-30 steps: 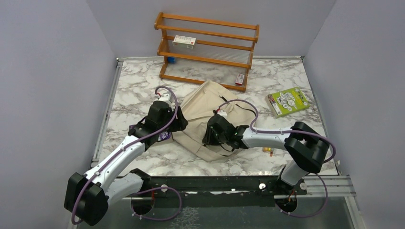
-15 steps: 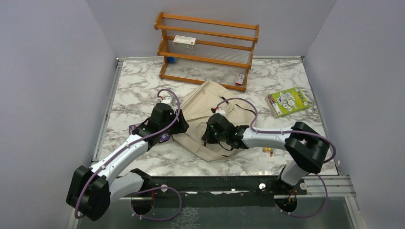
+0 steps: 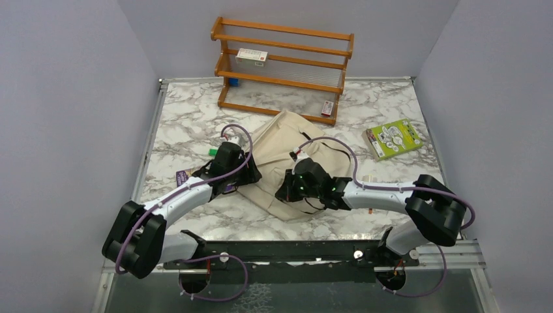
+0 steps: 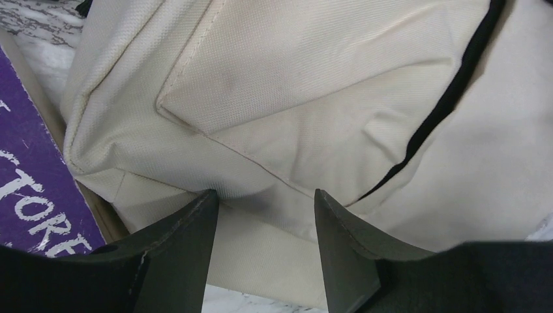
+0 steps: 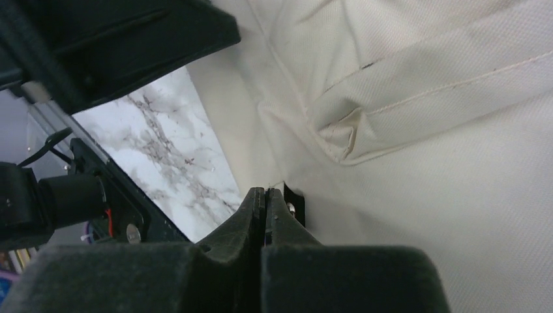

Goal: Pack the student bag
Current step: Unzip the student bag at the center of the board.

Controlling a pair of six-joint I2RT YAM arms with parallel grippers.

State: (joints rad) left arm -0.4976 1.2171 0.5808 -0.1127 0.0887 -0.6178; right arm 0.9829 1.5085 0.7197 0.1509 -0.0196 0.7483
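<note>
Nearest the arm bases, the right pincer (image 5: 265, 192) is closed, its tips together at the near edge of the student bag (image 3: 280, 140). A small black tab (image 5: 295, 207) sits right at the tips. I cannot tell whether it is pinched. The bag lies flat on the marble surface (image 3: 189, 117) between the 2 arms, its long axis running from that near edge away towards the wooden rack (image 3: 283, 68).

The left pincer (image 4: 264, 195) is open at the bag's left side. The cream fabric lies just ahead of its fingers (image 4: 189, 241), and a purple book (image 4: 26, 189) is beside it on the left.

Both pincers are about equally near the bag. The next move likely turns on the right one drawing the near edge while the left one closes on the side to hold the bag in place.
</note>
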